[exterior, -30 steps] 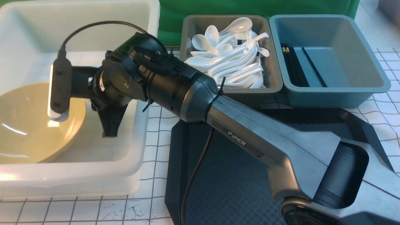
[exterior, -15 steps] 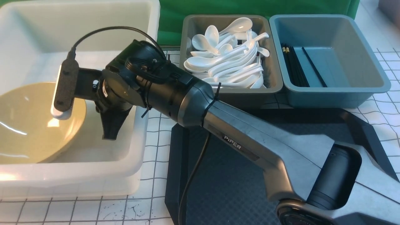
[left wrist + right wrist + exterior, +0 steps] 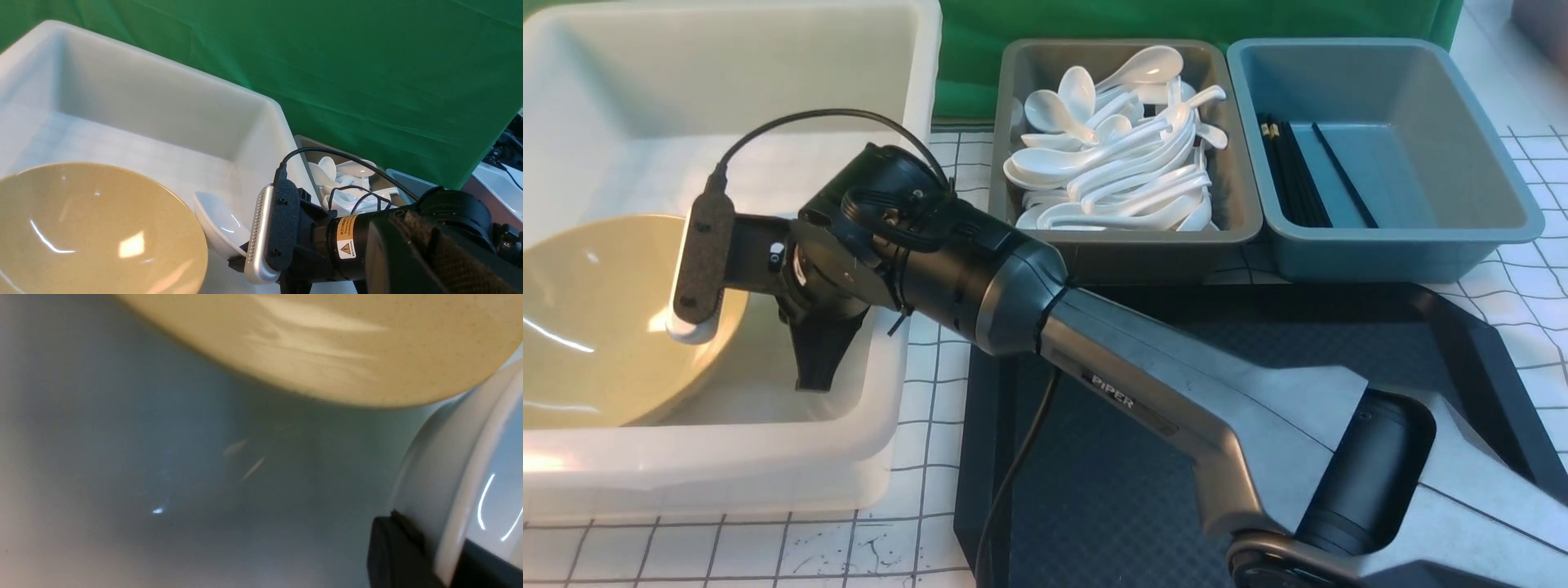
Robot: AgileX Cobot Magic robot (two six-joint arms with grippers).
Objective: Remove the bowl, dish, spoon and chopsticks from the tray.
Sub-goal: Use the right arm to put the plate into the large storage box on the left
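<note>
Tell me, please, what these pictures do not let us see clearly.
- Left gripper: left wrist view, cut off by the edge.
- Dish: front view, hidden behind the right arm's wrist; only the wrist views show it.
- Right gripper: right wrist view, cut off by the edge.
- Tray: front view, largely covered by the right arm.

Grey-and-black right arm (image 3: 1176, 367) marked "PiPER", black cable (image 3: 1013, 474), yellow warning sticker (image 3: 345, 245)

- Bright, even overhead light; white glare patches on the yellow bowl (image 3: 596, 327) and the white tub (image 3: 768, 457) rim.
- Right wrist view is blurred, too close to focus.
- Front view sharp, soft shadows.
</note>
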